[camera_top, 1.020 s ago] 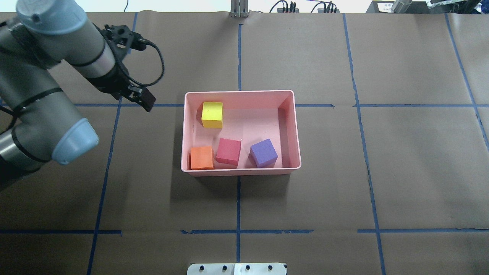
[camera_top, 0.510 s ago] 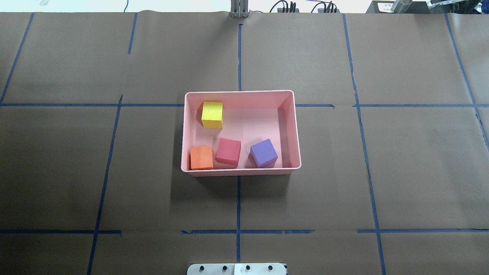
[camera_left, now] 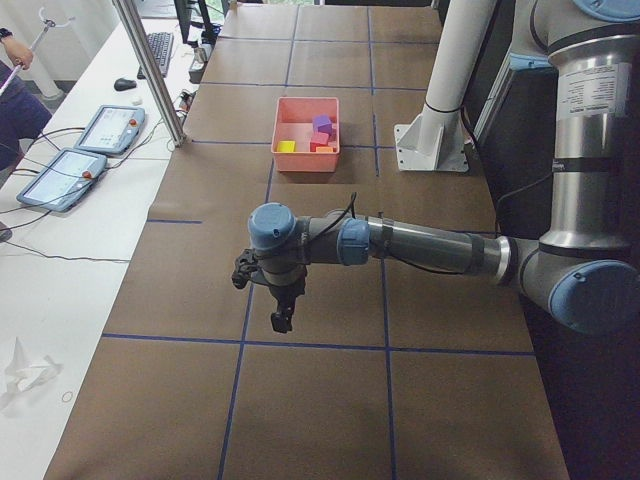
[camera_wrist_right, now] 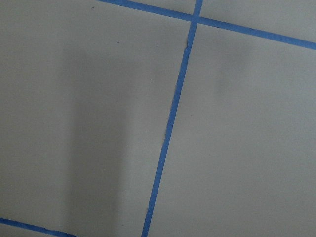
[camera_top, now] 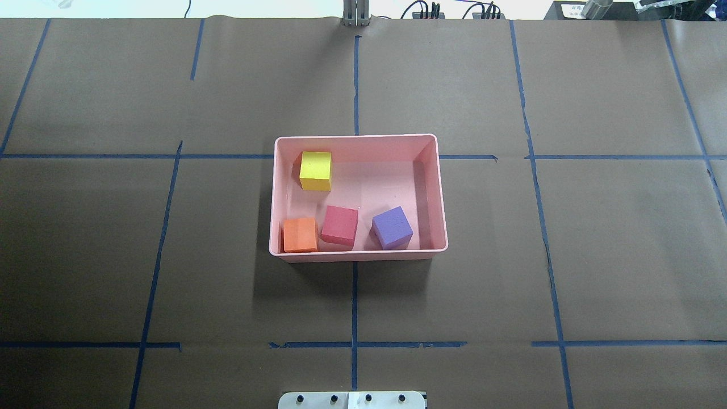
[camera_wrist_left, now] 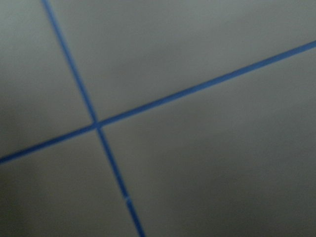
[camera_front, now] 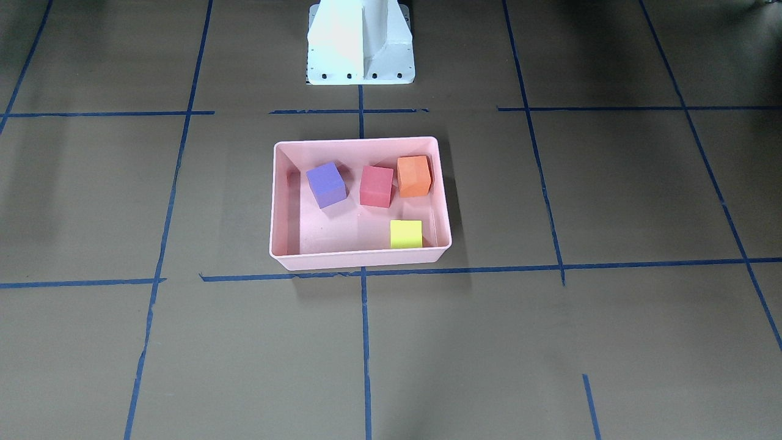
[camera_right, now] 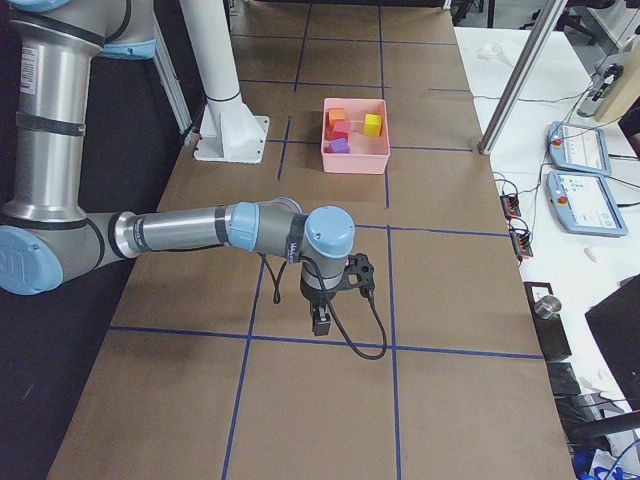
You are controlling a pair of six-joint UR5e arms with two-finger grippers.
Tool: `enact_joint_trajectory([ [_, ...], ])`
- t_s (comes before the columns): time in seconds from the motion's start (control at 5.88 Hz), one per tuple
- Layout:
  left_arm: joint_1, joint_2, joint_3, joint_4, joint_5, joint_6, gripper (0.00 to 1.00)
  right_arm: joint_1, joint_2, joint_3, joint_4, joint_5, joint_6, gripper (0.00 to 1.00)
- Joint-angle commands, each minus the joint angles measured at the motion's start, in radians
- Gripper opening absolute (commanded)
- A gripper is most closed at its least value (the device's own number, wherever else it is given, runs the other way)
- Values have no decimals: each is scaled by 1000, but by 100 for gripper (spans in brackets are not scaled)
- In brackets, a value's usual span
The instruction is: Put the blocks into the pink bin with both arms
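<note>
The pink bin [camera_top: 273,193] sits at the table's middle, also in the front view [camera_front: 360,261]. Inside it lie the yellow-green block [camera_top: 316,170], orange block [camera_top: 300,235], red block [camera_top: 339,225] and purple block [camera_top: 392,228]. Neither arm shows in the overhead or front view. In the left side view my left gripper [camera_left: 283,320] hangs low over bare table, far from the bin [camera_left: 305,163]. In the right side view my right gripper [camera_right: 321,325] does the same, far from the bin [camera_right: 355,162]. I cannot tell whether either is open or shut. Both wrist views show only brown paper and blue tape.
The white pedestal [camera_front: 360,43] stands behind the bin on the robot's side. Blue tape lines grid the brown paper. Tablets [camera_left: 110,128] and a metal post [camera_left: 150,70] stand past the far table edge.
One second ago my left arm and gripper were in the overhead view left of the bin; they have since swung out of it. The blocks and bin have not moved.
</note>
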Motion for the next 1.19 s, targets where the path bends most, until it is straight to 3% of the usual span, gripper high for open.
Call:
enact_joint_trajectory([
  [0.0,-22,19,-6,6,5,-6,100,-2,1,-3,25,2,9,100],
  [1.02,-22,36,-20,0,-3,0,100,-2,1,-1,25,10,10,100],
])
